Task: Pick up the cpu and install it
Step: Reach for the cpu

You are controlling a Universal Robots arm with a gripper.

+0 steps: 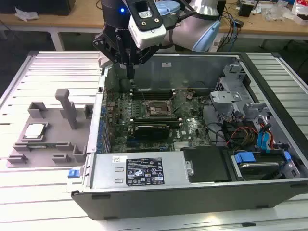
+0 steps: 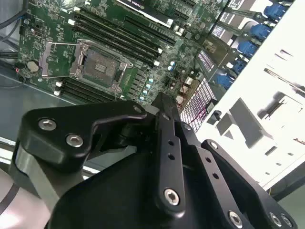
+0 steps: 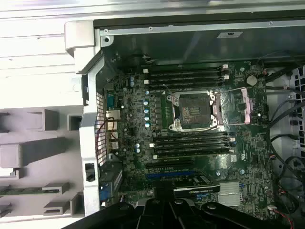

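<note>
cpu (image 1: 34, 131) w/ shiny metal top, tray (image 1: 57, 138) matt grey plastic, PC case (image 1: 192, 70) dull sheet metal

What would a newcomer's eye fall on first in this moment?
The open computer case fills the middle of the exterior view, its green motherboard bared with the socket open at its centre. The black gripper hangs over the case's far corner, holding nothing. The cpu lies shiny on the grey tray at the exterior view's left, outside the case.
</note>
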